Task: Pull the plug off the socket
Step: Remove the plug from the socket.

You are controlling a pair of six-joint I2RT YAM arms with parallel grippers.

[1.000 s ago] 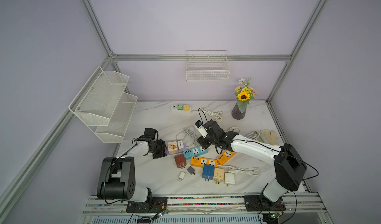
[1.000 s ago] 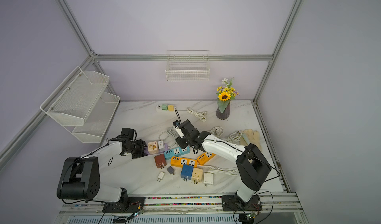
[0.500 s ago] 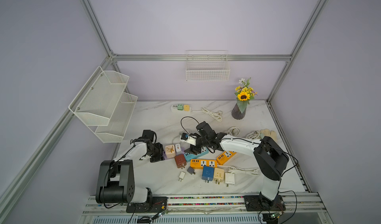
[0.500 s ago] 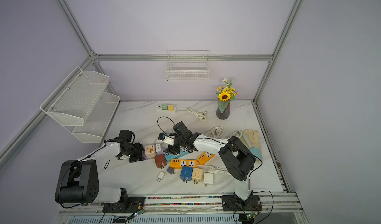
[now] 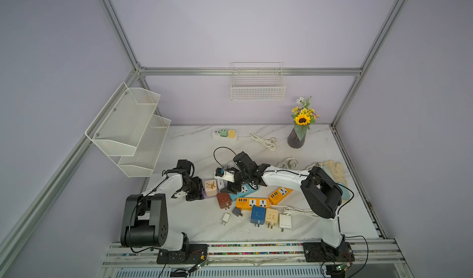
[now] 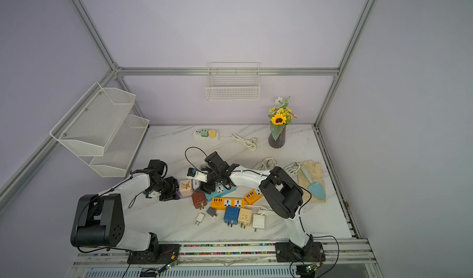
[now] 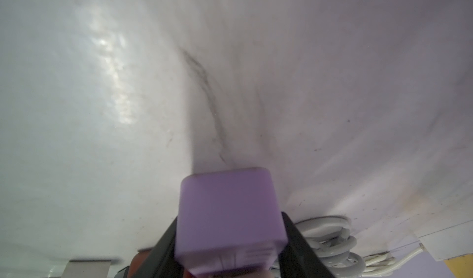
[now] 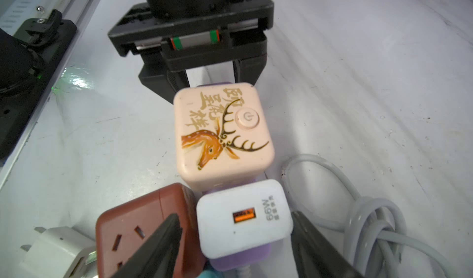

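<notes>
Bench crowded | purple socket strip rigid; end pinched by left end effector | white charger plug seated in strip; judged light, hard, slick; take flat sides | right end effector spread astride it | deer-print cube just beside; brown adapter crowds one finger; grey cord near
</notes>
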